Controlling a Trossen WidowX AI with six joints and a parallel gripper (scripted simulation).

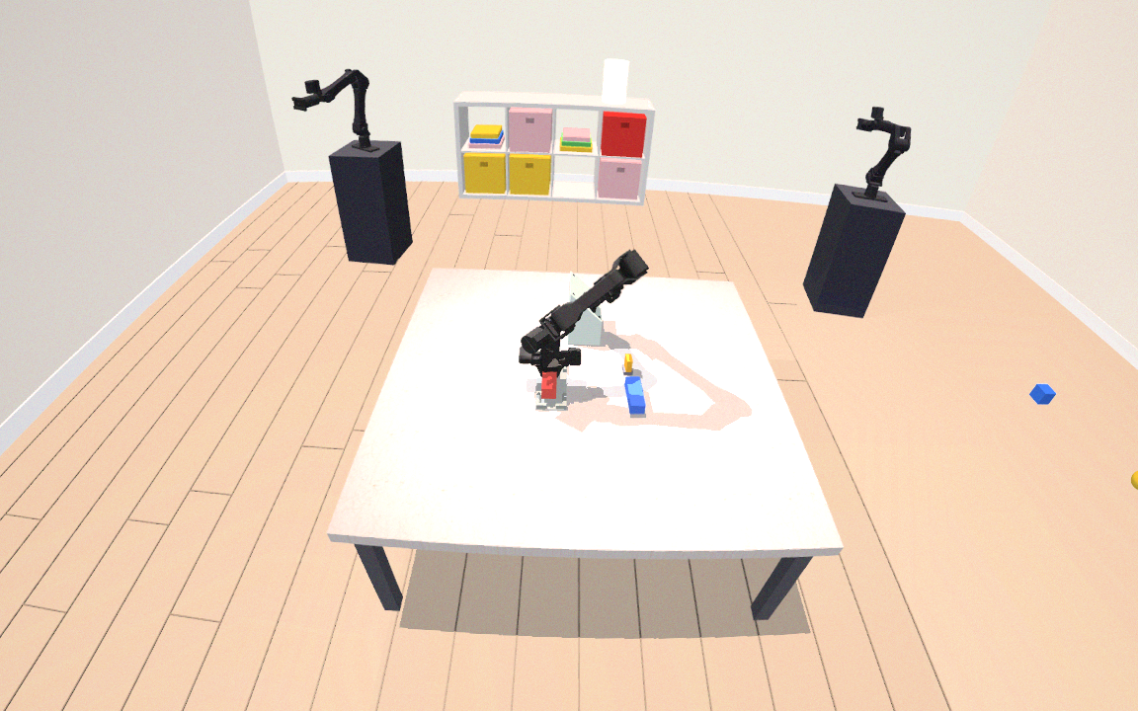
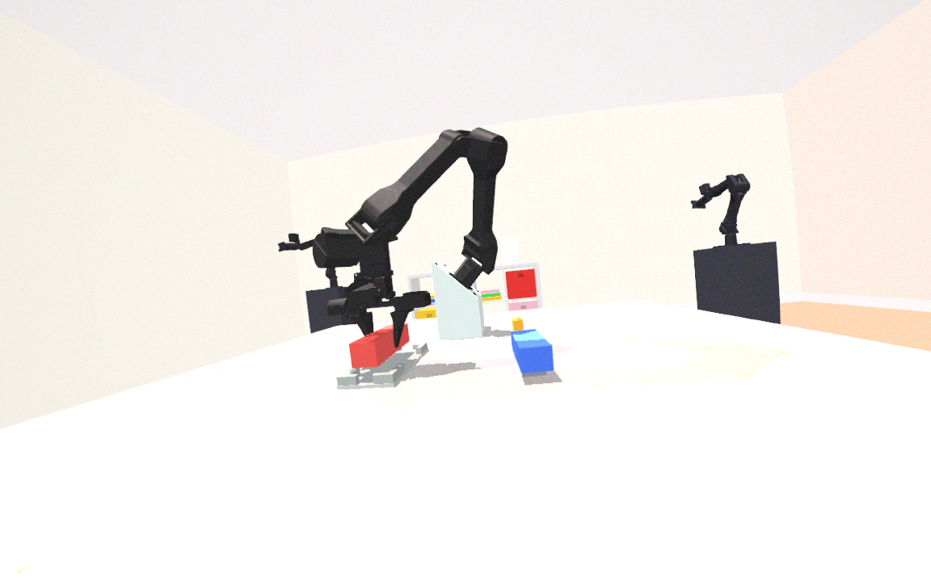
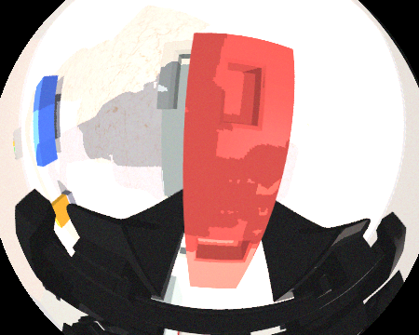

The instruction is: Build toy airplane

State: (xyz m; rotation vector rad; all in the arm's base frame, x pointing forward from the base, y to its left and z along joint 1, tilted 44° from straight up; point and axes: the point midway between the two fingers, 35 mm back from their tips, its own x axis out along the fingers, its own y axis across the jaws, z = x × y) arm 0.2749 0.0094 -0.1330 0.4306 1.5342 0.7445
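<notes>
The red fuselage [image 1: 548,385] [image 2: 371,350] [image 3: 237,163] has two sockets in its top, seen in the wrist view. My gripper [image 1: 548,372] [image 2: 383,339] [image 3: 229,205] is shut on its sides and holds it roughly level, a little above the grey cradle [image 1: 561,393] [image 2: 384,377] [image 3: 172,140]. In the wrist view the cradle shows mostly on the fuselage's left; the fuselage hides the rest. The blue wing [image 1: 635,396] [image 2: 534,352] [image 3: 47,121] lies right of the cradle in the top and exterior views. The small orange tail fin [image 1: 627,362] [image 2: 517,325] [image 3: 61,210] stands behind the wing.
The pale arm mount [image 1: 586,330] [image 2: 460,316] stands on the table [image 1: 573,495] behind the cradle. Two other arms stand on dark pedestals [image 1: 369,207] [image 1: 855,252] away from the table. A shelf [image 1: 555,99] is at the back wall.
</notes>
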